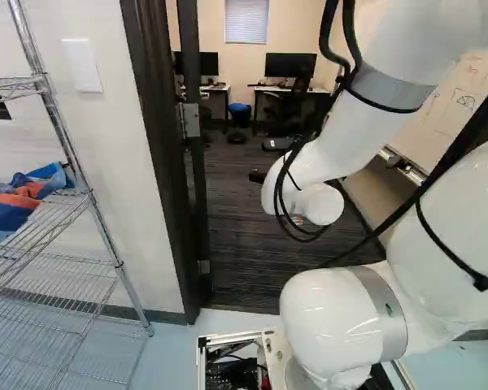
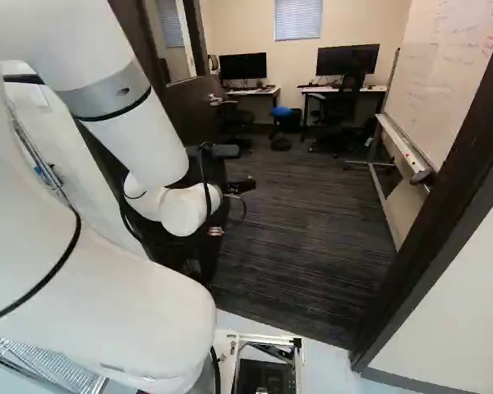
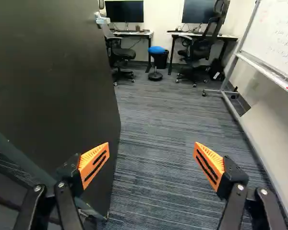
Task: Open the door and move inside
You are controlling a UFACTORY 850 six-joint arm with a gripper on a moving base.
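The door (image 3: 53, 86) looks stiff and probably heavy; push it near its free edge. The claw's (image 3: 151, 158) fingers stand apart.

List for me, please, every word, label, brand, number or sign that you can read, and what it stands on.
No text can be read with certainty.
Whiteboard: handwriting, too small to read.
Grey band on the arm: a tiny mark, too small to read.
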